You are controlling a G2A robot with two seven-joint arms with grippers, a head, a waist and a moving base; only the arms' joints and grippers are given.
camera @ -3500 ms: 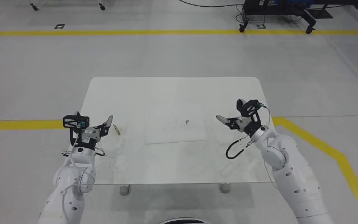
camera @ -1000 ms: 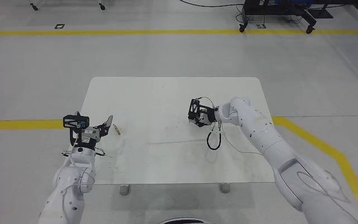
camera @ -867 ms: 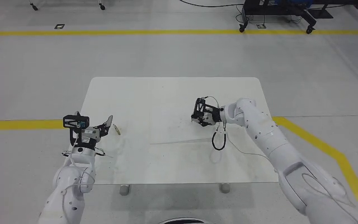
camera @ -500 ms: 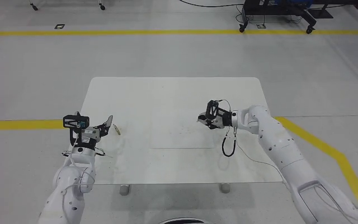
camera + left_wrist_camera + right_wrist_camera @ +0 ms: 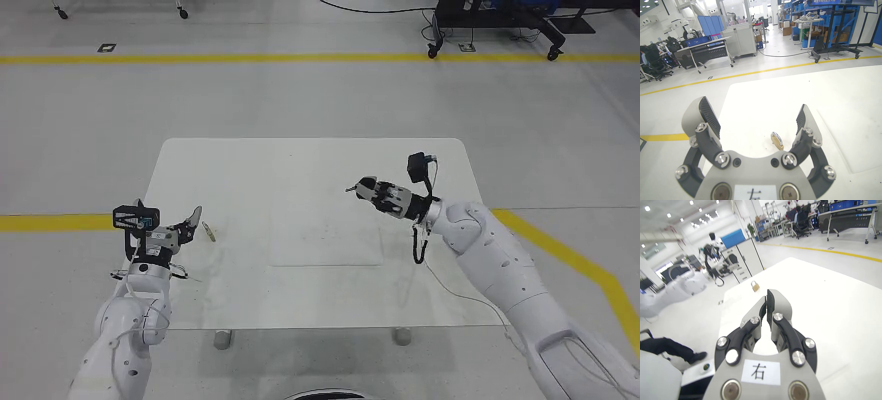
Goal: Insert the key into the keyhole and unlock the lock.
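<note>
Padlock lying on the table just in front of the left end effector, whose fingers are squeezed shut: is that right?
Not quite. The left end effector is open, its fingers spread wide apart, as the left wrist view shows. The padlock does lie on the table just in front of it.

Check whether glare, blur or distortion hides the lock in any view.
Left wrist view: lock plain between the open fingers, a glint on its top; floor line bows. Right wrist view: far room smeared, lock beyond the shut fingers readable. Top view: lock tiny on the bright table.
</note>
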